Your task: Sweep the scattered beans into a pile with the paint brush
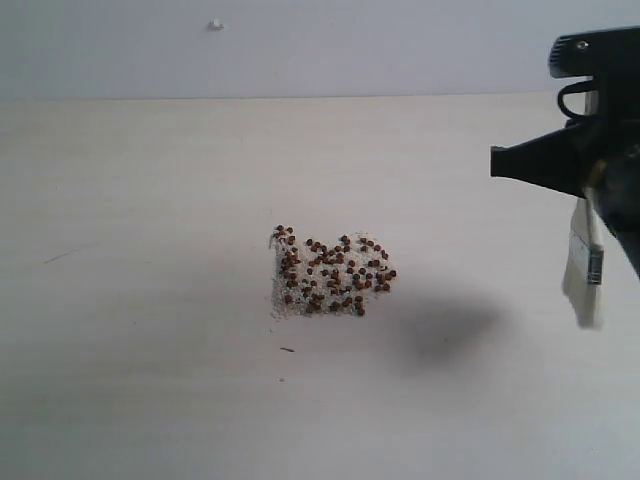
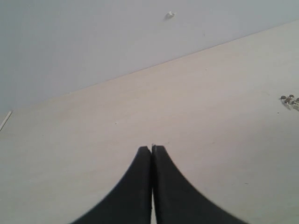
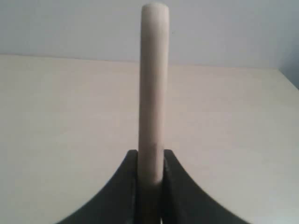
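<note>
The pale wooden table (image 1: pixel 150 300) is bare between the two arms except for one patch of beans (image 1: pixel 330 275). They lie close together in a loose, roughly square pile, mixed with whitish grains (image 1: pixel 285 300). Nothing stands between this patch and either pair of jaws. A small dark speck (image 1: pixel 287 349) lies on the table just beside the patch. A soft shadow (image 1: pixel 445 328) falls between the patch and the right arm. A small white fleck (image 1: pixel 216 25) sits on the grey wall (image 1: pixel 300 50) behind the table.

The right gripper (image 3: pixel 150 158) is closed narrowly on the paint brush (image 1: pixel 588 250). Its two black fingers press either side of the light wooden handle (image 3: pixel 153 84), which runs straight out ahead of the jaws. In the exterior view the brush hangs below the gripper, clear of the table, with its silver ferrule (image 1: pixel 593 262) above its pale bristles (image 1: pixel 582 295). The beans lie well apart from these jaws, off to their side toward the middle of the table, and the bristles touch none of them.

The left gripper (image 2: pixel 152 150) has its jaws pressed together with nothing between them. It is above bare table, and only a few outlying beans show far off to one side of its jaws.
</note>
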Tool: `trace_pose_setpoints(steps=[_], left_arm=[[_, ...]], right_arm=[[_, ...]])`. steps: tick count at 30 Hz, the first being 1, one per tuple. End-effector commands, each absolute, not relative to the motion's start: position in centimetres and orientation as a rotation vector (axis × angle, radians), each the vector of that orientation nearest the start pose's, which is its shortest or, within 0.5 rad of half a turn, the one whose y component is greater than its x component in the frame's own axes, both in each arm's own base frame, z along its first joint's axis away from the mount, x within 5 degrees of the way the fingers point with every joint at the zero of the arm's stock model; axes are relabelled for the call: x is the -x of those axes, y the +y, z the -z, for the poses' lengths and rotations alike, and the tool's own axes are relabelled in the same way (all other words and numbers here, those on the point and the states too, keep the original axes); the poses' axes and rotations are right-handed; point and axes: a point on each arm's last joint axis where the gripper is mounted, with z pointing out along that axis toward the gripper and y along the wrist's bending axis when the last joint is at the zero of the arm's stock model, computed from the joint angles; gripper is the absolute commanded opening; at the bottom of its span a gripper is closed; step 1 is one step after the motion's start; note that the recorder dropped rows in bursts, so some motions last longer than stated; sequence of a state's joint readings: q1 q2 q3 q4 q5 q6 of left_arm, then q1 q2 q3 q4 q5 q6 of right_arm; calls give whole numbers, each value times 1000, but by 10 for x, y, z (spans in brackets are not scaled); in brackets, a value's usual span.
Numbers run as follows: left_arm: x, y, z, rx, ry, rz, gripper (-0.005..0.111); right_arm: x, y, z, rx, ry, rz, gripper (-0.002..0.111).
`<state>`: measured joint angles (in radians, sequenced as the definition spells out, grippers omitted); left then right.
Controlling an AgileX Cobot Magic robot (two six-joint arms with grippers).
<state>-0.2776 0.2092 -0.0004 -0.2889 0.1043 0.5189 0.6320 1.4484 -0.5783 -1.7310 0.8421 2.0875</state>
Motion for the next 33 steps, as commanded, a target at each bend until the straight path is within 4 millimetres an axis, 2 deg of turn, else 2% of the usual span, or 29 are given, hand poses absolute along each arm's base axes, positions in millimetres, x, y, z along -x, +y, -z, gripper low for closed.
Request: trace_pose_setpoints(steps=[1, 10, 15, 18, 22, 27, 31, 33], left_arm=[[-68, -22, -191, -464, 1723, 62, 0], [-68, -22, -191, -464, 1723, 62, 0], [-68, -22, -191, -464, 1723, 62, 0], [-68, -22, -191, -464, 1723, 62, 0], [-68, -22, -191, -464, 1723, 62, 0], [-68, -22, -191, -464, 1723, 62, 0], [-68, -22, -191, -464, 1723, 62, 0], [-68, -22, -191, -464, 1723, 62, 0]], right_arm=[[-265, 110, -207, -90, 1966, 344, 0], [-306, 142, -200, 33, 1978, 386, 0], [-320, 154, -219, 198, 1935, 458, 0], [-321, 160, -226, 335, 1931, 461, 0], [-316, 174, -229, 636, 1931, 379, 0], [-302, 198, -231, 993, 1868, 136, 0], [-284, 186, -247, 1051, 1800, 151, 0], [-264, 176, -255, 1080, 1769, 119, 0]])
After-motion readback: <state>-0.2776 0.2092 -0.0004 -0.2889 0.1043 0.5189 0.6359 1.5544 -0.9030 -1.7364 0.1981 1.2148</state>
